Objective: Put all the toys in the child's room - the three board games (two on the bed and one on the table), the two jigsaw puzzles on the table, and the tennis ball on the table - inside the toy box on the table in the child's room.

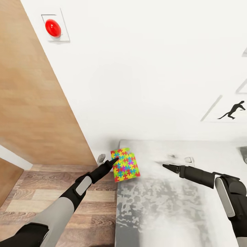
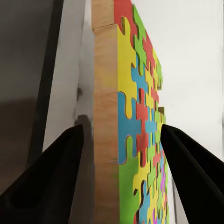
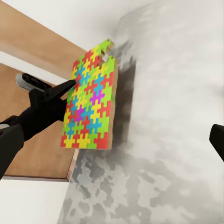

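A jigsaw puzzle (image 1: 125,165) of yellow, pink, green and blue pieces stands tilted on edge at the left end of the pale grey table (image 1: 171,206). My left gripper (image 1: 115,160) is shut on it, one black finger (image 2: 56,177) behind its wooden back and the other finger (image 2: 191,172) on the coloured face (image 2: 140,121). The puzzle's corner (image 1: 125,150) juts out beside a notch in its edge. The right wrist view shows the puzzle (image 3: 91,102) upright with the left fingers (image 3: 56,93) on it. Over the table's middle, my right gripper (image 1: 168,167) is open and holds nothing.
A wooden door panel (image 1: 31,103) fills the left, with plank floor (image 1: 51,192) below it. The white wall carries a red ball picture (image 1: 53,28) and a black runner silhouette (image 1: 235,110). A grey thing (image 1: 243,153) is cut off at the table's right edge.
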You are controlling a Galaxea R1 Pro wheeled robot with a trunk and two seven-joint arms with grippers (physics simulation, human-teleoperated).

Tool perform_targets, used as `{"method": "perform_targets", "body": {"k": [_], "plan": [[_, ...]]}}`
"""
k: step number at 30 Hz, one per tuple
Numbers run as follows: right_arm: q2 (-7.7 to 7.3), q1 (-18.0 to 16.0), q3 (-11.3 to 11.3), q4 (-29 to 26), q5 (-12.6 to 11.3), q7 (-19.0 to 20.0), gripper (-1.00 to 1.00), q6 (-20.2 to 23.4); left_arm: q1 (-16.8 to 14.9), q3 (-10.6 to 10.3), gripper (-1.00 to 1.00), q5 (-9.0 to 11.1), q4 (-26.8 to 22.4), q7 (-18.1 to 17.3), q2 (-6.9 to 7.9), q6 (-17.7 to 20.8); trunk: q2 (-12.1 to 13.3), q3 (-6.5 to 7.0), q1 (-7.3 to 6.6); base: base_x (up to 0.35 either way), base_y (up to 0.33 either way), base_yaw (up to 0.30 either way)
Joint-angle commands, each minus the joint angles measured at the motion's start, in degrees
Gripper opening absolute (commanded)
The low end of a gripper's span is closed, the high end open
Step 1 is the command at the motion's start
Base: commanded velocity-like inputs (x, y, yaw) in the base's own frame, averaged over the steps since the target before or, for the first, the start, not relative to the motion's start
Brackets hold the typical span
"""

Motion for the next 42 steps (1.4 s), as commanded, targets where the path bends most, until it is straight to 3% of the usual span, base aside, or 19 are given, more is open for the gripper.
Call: {"method": "perform_targets", "body": {"k": [1,12,17,21,22,26,27,30,39,42], "plan": [[-0.01,-0.04,-0.04,-0.01,-0.02,0.16,1.00,0.25,0.03,-0.17,-1.00,0.58,-0.26,-0.04,0.02,0.52,-0.10,-0.08,0.03,0.000,0.000,0.000],[0.02,-0.04,0.02,0.00,-0.02,0.16,1.00,0.25,0.95,-0.20,-1.00,0.65,-3.77,-0.47,-0.23,0.94,-0.10,-0.08,0.03,0.000,0.000,0.000],[-0.06,-0.04,0.00,0.00,0.02,0.16,1.00,0.25,3.54,-0.18,-1.00,0.67,-10.63,-0.46,-0.42,3.89,-0.10,-0.08,0.03,0.000,0.000,0.000],[-0.19,-0.04,-0.06,-0.03,0.05,0.19,1.00,0.25,7.74,-0.09,-1.00,0.69,-21.01,0.63,-0.47,8.48,-0.10,-0.08,0.03,0.000,0.000,0.000],[-0.19,-0.04,-0.06,-0.03,0.05,0.19,1.00,0.25,7.74,-0.09,-1.00,0.69,-21.01,0.63,-0.47,8.48,-0.10,-0.08,0.03,0.000,0.000,0.000],[-0.26,-0.04,-0.08,-0.16,0.08,0.22,1.00,0.25,11.88,-0.07,-1.00,1.03,-31.17,5.74,-0.53,11.60,-0.10,-0.08,0.03,0.000,0.000,0.000],[-0.26,-0.04,-0.08,-0.16,0.08,0.22,1.00,0.25,11.88,-0.07,-1.00,1.03,-31.17,5.74,-0.53,11.60,-0.10,-0.08,0.03,0.000,0.000,0.000],[-0.30,0.00,-0.06,-0.33,0.12,0.23,1.00,0.25,14.39,-0.13,-1.00,1.30,-37.44,10.41,-0.78,12.79,-0.10,-0.08,0.03,0.000,0.000,0.000],[-0.71,1.95,-0.12,-1.34,0.15,0.28,1.00,0.26,18.91,-0.20,-1.00,2.07,-45.34,14.95,-1.34,13.67,-0.10,-0.08,0.03,0.000,0.000,0.000],[-1.31,3.96,-0.13,-4.15,0.13,0.31,1.00,0.25,21.98,-0.16,-1.00,2.26,-48.62,15.67,-1.13,13.84,-0.10,-0.08,0.03,0.000,0.000,0.000]]}}
